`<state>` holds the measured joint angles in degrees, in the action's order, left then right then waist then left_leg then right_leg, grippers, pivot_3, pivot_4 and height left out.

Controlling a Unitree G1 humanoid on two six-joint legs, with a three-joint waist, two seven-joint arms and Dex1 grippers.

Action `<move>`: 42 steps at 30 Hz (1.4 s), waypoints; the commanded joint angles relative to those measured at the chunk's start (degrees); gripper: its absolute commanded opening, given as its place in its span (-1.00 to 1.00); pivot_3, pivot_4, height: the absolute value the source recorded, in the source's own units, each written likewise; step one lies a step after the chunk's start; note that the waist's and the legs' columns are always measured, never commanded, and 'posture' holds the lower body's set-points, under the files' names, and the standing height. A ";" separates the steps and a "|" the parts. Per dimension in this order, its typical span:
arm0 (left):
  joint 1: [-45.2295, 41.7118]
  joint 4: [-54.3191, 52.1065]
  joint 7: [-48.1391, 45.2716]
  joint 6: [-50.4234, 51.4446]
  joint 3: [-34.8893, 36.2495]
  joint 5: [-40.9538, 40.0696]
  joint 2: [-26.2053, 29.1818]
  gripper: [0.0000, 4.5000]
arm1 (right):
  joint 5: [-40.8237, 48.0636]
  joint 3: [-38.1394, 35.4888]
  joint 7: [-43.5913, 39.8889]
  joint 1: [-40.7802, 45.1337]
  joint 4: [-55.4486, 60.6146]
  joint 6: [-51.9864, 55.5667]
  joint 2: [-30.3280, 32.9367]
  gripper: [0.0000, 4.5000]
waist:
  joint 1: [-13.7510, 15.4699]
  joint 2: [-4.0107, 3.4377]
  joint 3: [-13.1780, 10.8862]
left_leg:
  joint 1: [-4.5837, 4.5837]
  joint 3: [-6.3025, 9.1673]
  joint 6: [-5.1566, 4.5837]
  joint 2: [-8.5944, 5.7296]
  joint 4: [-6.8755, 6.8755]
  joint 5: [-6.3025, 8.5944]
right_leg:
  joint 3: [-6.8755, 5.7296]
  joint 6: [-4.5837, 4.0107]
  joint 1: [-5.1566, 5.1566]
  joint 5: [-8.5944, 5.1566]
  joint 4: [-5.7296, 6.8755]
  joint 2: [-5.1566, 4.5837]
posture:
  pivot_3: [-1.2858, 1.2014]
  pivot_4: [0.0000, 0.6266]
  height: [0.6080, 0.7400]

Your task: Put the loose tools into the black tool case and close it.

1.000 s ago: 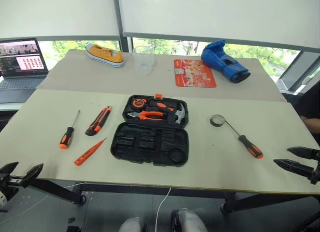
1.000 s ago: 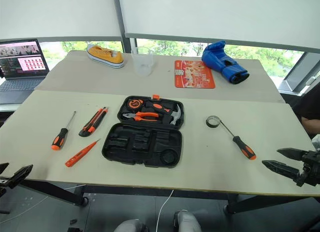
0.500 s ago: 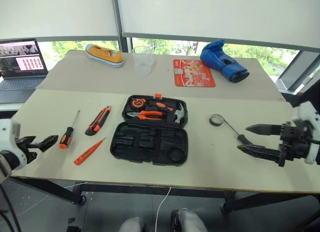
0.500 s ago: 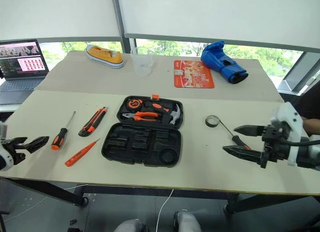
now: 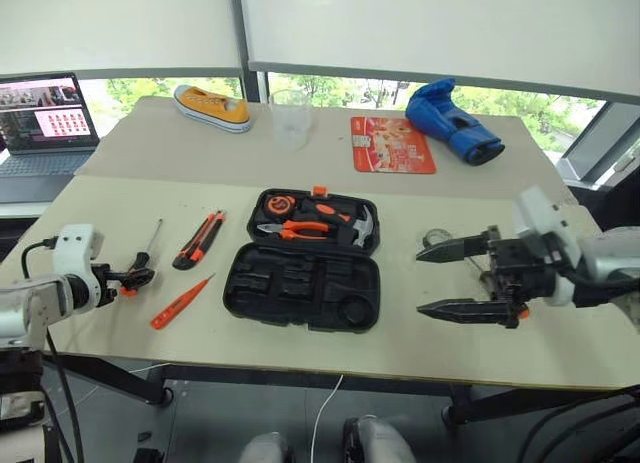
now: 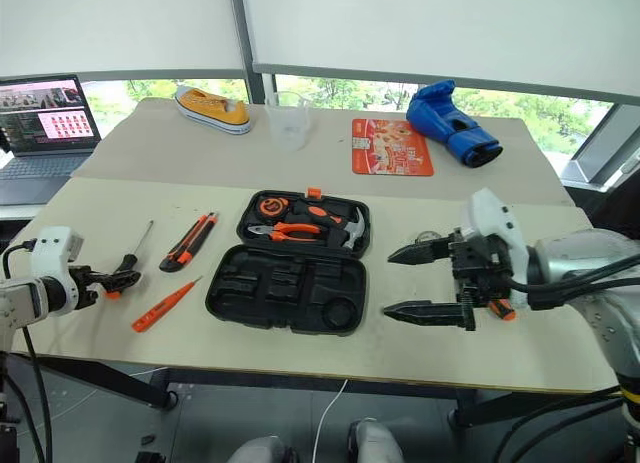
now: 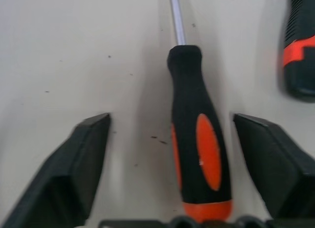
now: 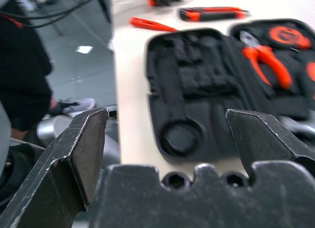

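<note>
Over the last second both arms are coming in from the near corners of the bench to hang over the work, and that is the whole of the change: no tool is shifting.

At about 9 o'clock from the tool case, the left gripper is now settling around the handle of the left screwdriver. In the left wrist view its jaws are standing apart with the black-and-orange handle lying between them, bare bench showing on both sides, so nothing is being squeezed yet. Just beyond, toward the case, the utility knife and the slim orange tester are lying untouched.

The case is sitting open in the middle of the bench. Its far half is holding pliers and a hammer; its near half is showing empty recesses.

At about 3 o'clock from the case, the right gripper is pointing toward the case with its jaws spread wide and empty. It is now covering most of the second screwdriver, whose orange handle end is peeking out by the wrist; the tape roll is showing just behind the upper jaw.

I judge the left screwdriver to be the first pick, the task barely begun.
</note>
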<state>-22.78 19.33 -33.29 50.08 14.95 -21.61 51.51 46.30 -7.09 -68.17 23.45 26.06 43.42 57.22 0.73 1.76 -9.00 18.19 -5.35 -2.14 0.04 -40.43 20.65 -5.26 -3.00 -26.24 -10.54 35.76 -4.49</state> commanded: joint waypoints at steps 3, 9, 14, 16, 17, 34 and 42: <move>-1.01 3.92 -1.57 -0.78 -0.30 0.76 -1.33 -0.18 | 0.41 0.08 0.24 2.16 2.13 -1.48 -0.88 1.00 | 0.08 -0.08 -0.05 | 0.06 0.10 0.00 0.03 -0.34 0.00 | 0.04 0.02 0.05 -0.01 0.18 -0.18 | 0.03 -0.52 0.75; -6.15 -2.07 -8.60 -10.72 -2.23 2.33 2.24 -0.61 | -2.94 1.26 0.63 -0.38 1.21 -2.83 -0.39 1.00 | 0.23 0.04 -0.12 | 0.11 0.20 0.01 0.01 -0.45 0.00 | 0.04 0.03 0.06 0.00 0.33 -0.36 | 0.03 -0.52 0.75; -12.99 -6.46 -21.83 -24.37 -7.66 3.27 3.00 -0.61 | -6.25 2.06 1.60 -2.85 -0.28 -3.73 -0.21 1.00 | 0.59 0.28 -0.28 | 0.61 0.47 0.03 0.02 -0.86 -0.01 | -0.33 0.00 -0.07 0.02 0.31 -0.40 | 0.03 -0.52 0.75; -14.83 -8.08 -28.84 -27.11 -11.14 2.68 2.45 -0.61 | -8.52 2.52 2.34 -3.27 -0.80 -5.16 -0.56 1.00 | 0.39 0.19 -0.27 | 0.68 0.43 0.01 -0.04 -0.87 -0.02 | -0.37 0.03 -0.06 0.04 0.25 -0.46 | 0.03 -0.52 0.75; -15.68 -8.80 -32.29 -28.88 -13.78 3.43 2.15 -0.61 | -9.36 2.57 2.85 -3.53 -0.93 -5.64 -0.81 1.00 | 0.27 0.12 -0.27 | 0.68 0.39 0.00 -0.08 -0.86 -0.02 | -0.40 0.06 -0.05 0.05 0.22 -0.47 | 0.03 -0.52 0.75; -38.61 31.21 -46.47 -67.81 -34.84 25.30 -18.07 -0.61 | -9.94 -0.68 12.03 -9.80 5.19 -3.52 -3.20 1.00 | -0.10 0.06 -0.46 | 1.08 0.36 -0.29 0.18 -1.42 -0.04 | -0.45 0.17 -0.04 0.04 0.22 0.08 | 0.03 -0.52 0.75; -42.00 40.91 -45.03 -73.72 -33.72 28.54 -18.71 -0.61 | -9.16 -2.81 14.08 -12.11 7.30 -2.80 -2.97 1.00 | -0.01 0.09 -0.49 | 1.14 0.38 -0.58 0.12 -1.42 0.11 | -0.58 0.25 -0.05 0.11 0.15 0.08 | 0.03 -0.52 0.75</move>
<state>-62.90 59.01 -78.91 -21.98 -20.18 6.70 32.13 36.29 -7.67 -54.54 11.56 31.46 40.57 53.77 0.72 1.86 -9.48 19.34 -4.98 -2.76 0.16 -41.85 20.79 -5.83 -2.73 -26.29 -10.41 35.88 -4.41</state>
